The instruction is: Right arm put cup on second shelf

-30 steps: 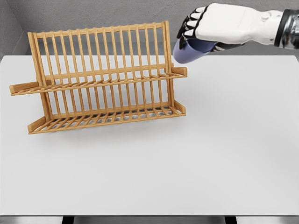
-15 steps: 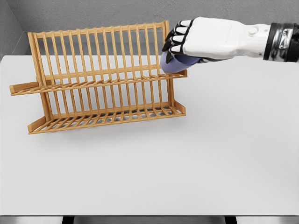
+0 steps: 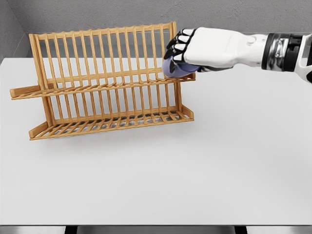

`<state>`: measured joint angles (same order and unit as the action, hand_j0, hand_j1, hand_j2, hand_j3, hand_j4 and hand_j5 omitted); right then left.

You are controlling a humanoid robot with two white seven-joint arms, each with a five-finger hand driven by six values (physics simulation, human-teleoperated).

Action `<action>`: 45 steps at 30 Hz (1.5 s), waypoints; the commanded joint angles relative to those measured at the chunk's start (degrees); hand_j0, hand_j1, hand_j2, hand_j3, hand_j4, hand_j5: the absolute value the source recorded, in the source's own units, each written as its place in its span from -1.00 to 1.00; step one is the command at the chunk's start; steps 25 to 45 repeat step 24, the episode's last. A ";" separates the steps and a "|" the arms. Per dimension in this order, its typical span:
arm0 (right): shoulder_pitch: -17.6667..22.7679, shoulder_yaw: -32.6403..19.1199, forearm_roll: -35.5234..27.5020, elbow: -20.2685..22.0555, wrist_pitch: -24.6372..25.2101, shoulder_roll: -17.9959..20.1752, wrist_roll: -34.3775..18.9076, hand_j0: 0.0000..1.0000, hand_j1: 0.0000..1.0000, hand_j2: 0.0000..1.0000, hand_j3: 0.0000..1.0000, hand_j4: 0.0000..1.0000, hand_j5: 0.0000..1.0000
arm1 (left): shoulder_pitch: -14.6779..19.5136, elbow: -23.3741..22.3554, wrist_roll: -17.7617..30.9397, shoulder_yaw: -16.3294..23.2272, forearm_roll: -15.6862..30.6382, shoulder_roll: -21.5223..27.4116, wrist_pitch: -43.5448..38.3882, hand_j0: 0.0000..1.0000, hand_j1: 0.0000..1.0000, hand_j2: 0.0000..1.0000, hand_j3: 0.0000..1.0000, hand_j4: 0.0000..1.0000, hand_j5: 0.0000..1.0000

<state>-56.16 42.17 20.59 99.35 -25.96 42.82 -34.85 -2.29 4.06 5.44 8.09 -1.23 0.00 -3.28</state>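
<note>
Reaching in from the right edge, the right hand (image 3: pixel 195 46) is curling its dark-tipped fingers (image 3: pixel 176 46) around a blue cup (image 3: pixel 176 70), gripping it from above so that only the lower part of the cup is showing beneath the white palm. That cup is sitting tilted at the right end of the wooden dish rack (image 3: pixel 105 80), right at the upper shelf (image 3: pixel 97 87); its underside appears to be touching the shelf's slats close to the right-hand corner post, though whether it is truly resting there or just hovering against the wood is not clear from this angle. White forearm casing is stretching back to the right, passing into a dark and metallic wrist band near the picture's edge.

Standing on the far left part of the white table (image 3: pixel 204 161), the rack is showing two tiers of slats, the lower shelf (image 3: pixel 112 124) lying nearer than the upper one, with a tall row of upright bars rising behind. Grey wall is running along the far side of the table
</note>
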 commanded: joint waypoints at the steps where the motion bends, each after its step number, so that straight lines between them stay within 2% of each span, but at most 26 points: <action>1: 0.00 0.46 0.06 -0.04 0.74 -0.28 -0.15 0.30 0.30 0.30 0.30 0.30 0.30 | 0.00 -0.01 0.01 0.00 0.00 0.00 0.03 1.00 1.00 1.00 1.00 1.00 1.00; 2: 0.00 0.46 0.06 -0.04 0.83 -0.28 -0.15 1.00 1.00 1.00 1.00 1.00 1.00 | 0.00 -0.01 0.01 0.00 0.00 0.00 -0.06 1.00 1.00 1.00 1.00 1.00 1.00; 7: -0.62 -1.30 -0.11 0.40 0.47 0.25 -0.15 1.00 1.00 1.00 1.00 1.00 1.00 | 0.00 -0.01 0.01 0.00 0.00 0.00 -0.06 1.00 1.00 1.00 1.00 1.00 1.00; 9: 0.61 -11.75 -0.20 -0.04 -0.05 0.78 -0.15 1.00 1.00 1.00 1.00 1.00 1.00 | 0.00 -0.01 0.01 0.09 0.00 0.00 0.03 1.00 1.00 1.00 1.00 1.00 1.00; 12: 7.11 -17.91 -0.64 -3.46 -0.32 5.52 -0.15 1.00 1.00 1.00 1.00 1.00 1.00 | 0.00 -0.01 0.01 0.00 0.00 0.00 0.03 1.00 1.00 1.00 1.00 1.00 1.00; 15: 18.98 -30.13 -0.73 -5.14 -0.75 5.52 -0.15 1.00 1.00 1.00 1.00 1.00 1.00 | 0.00 -0.01 0.01 0.00 0.00 0.00 0.03 1.00 1.00 1.00 1.00 1.00 1.00; 16: 21.18 -31.97 -0.73 -5.84 -2.69 4.82 -0.15 1.00 1.00 1.00 1.00 1.00 1.00 | 0.00 -0.01 0.01 0.00 0.00 0.00 -0.06 1.00 1.00 1.00 1.00 1.00 1.00; 19: 31.54 -43.75 -0.46 -5.84 -7.43 -2.38 -0.15 1.00 1.00 1.00 1.00 1.00 1.00 | 0.00 -0.01 0.01 0.00 0.00 0.00 0.03 1.00 1.00 1.00 1.00 1.00 1.00; 22: 36.91 -43.49 0.06 -5.75 -9.04 -5.29 -0.15 1.00 1.00 1.00 1.00 1.00 1.00 | 0.00 -0.01 0.01 0.00 0.00 0.00 -0.06 1.00 1.00 1.00 1.00 1.00 1.00; 24: 38.32 -43.49 0.59 -5.66 -9.04 -5.46 -0.15 1.00 1.00 1.00 1.00 1.00 1.00 | 0.00 -0.01 0.01 0.00 0.00 0.00 0.03 1.00 1.00 1.00 1.00 1.00 1.00; 45: 38.32 -43.49 0.59 -5.66 -9.04 -5.46 -0.15 1.00 1.00 1.00 1.00 1.00 1.00 | 0.00 -0.01 0.01 0.00 0.00 0.00 0.03 1.00 1.00 1.00 1.00 1.00 1.00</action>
